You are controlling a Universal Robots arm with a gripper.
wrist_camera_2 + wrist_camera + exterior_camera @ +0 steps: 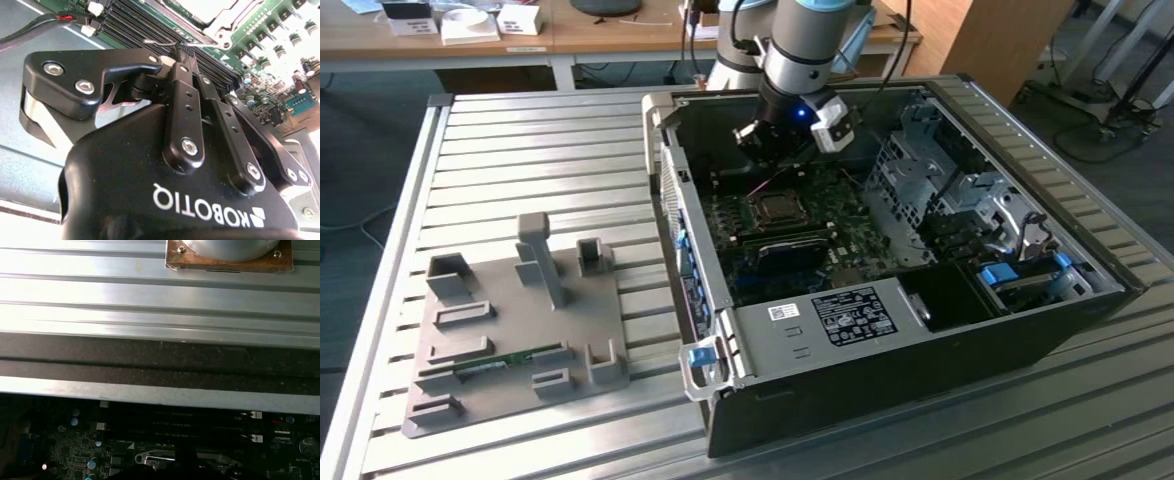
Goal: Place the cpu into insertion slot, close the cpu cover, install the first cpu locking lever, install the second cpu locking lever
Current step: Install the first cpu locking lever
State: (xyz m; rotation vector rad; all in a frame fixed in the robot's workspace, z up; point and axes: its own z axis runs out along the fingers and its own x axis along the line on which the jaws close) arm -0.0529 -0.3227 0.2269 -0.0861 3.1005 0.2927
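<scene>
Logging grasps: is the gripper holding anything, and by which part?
Cannot tell. The fingers of the gripper look shut, with the end of a thin wire locking lever at their tips; whether it is pinched or only pushed does not show.

you see the arm [801,50] reaching down into the open computer case [881,330], which lies on its side on the slatted metal table [547,150]. the gripper [774,150] hangs over the green motherboard [841,200], close to the insertion slot [775,210]. the grey drive cage [921,170] stands to the exterior view's right of it. well apart, on the exterior view's left, a grey fixture plate [507,330] rests on the table.
</scene>
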